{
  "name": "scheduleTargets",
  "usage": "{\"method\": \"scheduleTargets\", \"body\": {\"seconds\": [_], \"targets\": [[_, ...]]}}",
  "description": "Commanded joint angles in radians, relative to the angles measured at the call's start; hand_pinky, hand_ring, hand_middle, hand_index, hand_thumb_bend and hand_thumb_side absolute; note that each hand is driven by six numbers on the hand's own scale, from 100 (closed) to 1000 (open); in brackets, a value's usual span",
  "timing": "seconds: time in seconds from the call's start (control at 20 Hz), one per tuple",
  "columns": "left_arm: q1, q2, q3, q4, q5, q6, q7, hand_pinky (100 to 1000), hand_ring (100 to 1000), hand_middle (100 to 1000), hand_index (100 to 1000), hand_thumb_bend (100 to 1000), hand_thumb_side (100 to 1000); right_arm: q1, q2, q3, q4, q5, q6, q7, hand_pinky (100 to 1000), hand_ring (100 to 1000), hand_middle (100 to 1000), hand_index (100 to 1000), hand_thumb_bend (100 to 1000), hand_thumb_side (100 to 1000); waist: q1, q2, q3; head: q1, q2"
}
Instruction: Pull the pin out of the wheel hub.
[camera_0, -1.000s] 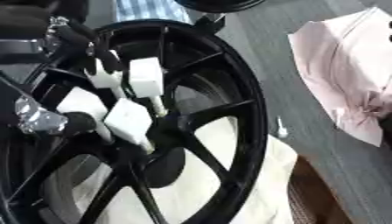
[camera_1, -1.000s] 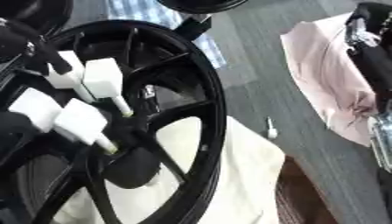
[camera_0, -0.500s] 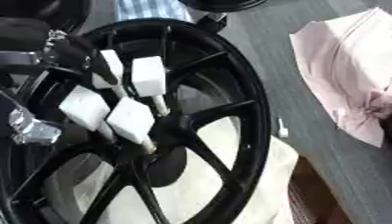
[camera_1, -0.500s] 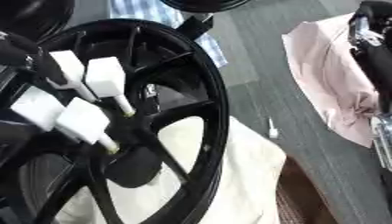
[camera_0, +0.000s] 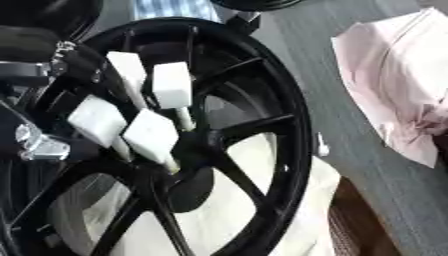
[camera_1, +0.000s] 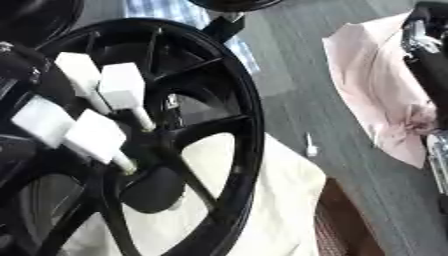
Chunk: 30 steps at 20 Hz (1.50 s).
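A black spoked wheel (camera_0: 289, 125) lies on a white cloth and fills the left of both views. Several white pins with block-shaped heads stand in its hub (camera_0: 188, 150); two of them are the pin (camera_0: 172, 87) at the top and the pin (camera_0: 150, 136) lower down. My left hand (camera_0: 74, 60) is a black shape with silver parts just left of the upper pins, close to one pin (camera_0: 127, 70). Whether it touches that pin is unclear. My right hand (camera_1: 427, 55) shows only at the right edge of the right eye view, over the pink cloth.
A crumpled pink cloth (camera_0: 394, 85) lies on the grey surface to the right. A small white piece (camera_0: 321, 146) lies between it and the wheel. A white cloth (camera_1: 280, 200) lies under the wheel, a checked cloth (camera_0: 171, 9) at the top, a brown edge (camera_0: 354, 230) lower right.
My left arm has shifted slightly to the left and down beside the hub. The pins stand in the hub as before.
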Motion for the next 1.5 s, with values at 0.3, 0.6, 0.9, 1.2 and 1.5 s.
{"method": "scheduleTargets", "body": {"seconds": [0.3,0.6,0.9,1.2,1.5], "targets": [[-0.005,0.021,0.019,0.004,-0.023,0.002,0.017,708,618,676,838,330,616,-0.012,-0.017,-0.003,-0.018,-0.001,-0.002,0.005,790,792,692,768,100,501,-0.010,-0.016,-0.002,0.002,-0.012],[-0.003,0.018,0.019,0.013,-0.033,-0.002,0.029,703,613,649,826,303,575,-0.013,-0.017,-0.003,-0.018,-0.001,-0.003,0.008,790,792,692,768,100,501,-0.011,-0.016,-0.002,0.003,-0.013],[-0.004,0.014,0.017,0.025,-0.038,-0.007,0.022,687,596,620,801,248,514,-0.013,-0.017,-0.003,-0.018,-0.002,-0.003,0.007,791,793,692,768,100,506,-0.012,-0.015,-0.002,0.004,-0.014],[-0.008,0.007,0.011,0.043,-0.045,-0.032,-0.033,691,605,628,801,222,457,-0.013,-0.016,-0.003,-0.021,-0.002,-0.002,0.005,791,794,694,768,100,506,-0.012,-0.015,-0.003,0.006,-0.015],[-0.019,-0.002,0.009,0.062,-0.041,-0.040,-0.051,672,582,589,772,165,416,-0.013,-0.016,-0.003,-0.022,-0.006,-0.001,0.002,791,795,695,768,100,509,-0.012,-0.016,-0.003,0.006,-0.016]]}}
